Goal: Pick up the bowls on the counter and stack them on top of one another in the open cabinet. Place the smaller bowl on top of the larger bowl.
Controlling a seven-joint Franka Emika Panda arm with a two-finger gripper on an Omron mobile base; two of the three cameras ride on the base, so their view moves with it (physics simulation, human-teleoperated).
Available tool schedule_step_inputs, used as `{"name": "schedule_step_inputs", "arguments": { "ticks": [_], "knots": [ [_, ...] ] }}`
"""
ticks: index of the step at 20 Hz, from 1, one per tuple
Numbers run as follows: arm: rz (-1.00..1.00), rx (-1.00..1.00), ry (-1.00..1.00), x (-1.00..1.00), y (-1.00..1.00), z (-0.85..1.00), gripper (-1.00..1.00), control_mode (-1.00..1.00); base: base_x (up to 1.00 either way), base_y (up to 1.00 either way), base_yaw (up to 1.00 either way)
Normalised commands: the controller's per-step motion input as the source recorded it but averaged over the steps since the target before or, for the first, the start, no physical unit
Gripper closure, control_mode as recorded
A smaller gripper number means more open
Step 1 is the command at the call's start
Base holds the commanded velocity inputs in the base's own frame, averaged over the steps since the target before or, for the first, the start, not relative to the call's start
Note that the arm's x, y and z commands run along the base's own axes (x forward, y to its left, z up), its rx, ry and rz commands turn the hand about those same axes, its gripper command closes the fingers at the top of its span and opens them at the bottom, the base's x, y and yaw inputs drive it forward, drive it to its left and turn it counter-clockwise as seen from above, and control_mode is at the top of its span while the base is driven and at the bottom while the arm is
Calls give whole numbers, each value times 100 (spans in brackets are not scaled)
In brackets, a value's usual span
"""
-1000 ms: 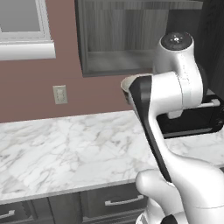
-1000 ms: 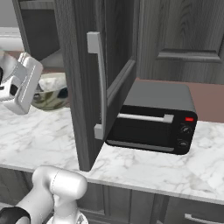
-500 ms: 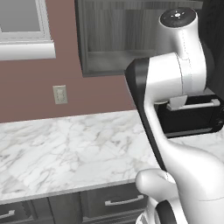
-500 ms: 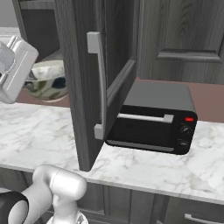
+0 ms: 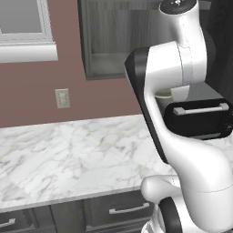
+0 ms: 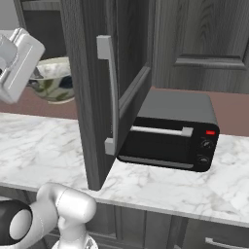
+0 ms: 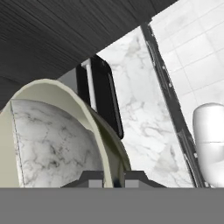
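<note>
Olive-beige and cream-lined, the larger bowl (image 7: 65, 131) sits right at the gripper (image 7: 113, 177), whose two dark fingertips (image 7: 92, 178) stand either side of the rim, pinching the bowl's wall. From the right base camera the same bowl (image 6: 53, 80) hangs in the air above the white marble counter (image 6: 44, 146), beside the swung-out cabinet door (image 6: 107, 87). Farther along the slab stands the black toaster oven (image 6: 170, 138). Higher up, the open cabinet (image 5: 113, 41) shows its flat shelf.
</note>
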Motion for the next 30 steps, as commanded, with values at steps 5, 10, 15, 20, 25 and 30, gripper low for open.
{"name": "schedule_step_inputs", "arguments": {
  "ticks": [5, 10, 15, 20, 25, 30],
  "knots": [
    [-1, 0, -9, 23, -3, 11, 100, -100, 0, 0, 0],
    [-1, 0, -8, 28, -6, 4, 100, -100, 0, 0, 0],
    [0, 0, -4, 37, -6, 0, 100, -100, 0, 0, 0],
    [0, 0, 0, 44, -2, 10, 100, -100, 0, 0, 0],
    [0, 0, 0, 46, 0, 17, 100, -100, 0, 0, 0],
    [-1, 0, 0, 46, 0, 10, 100, -100, 0, 0, 0]
  ]
}}
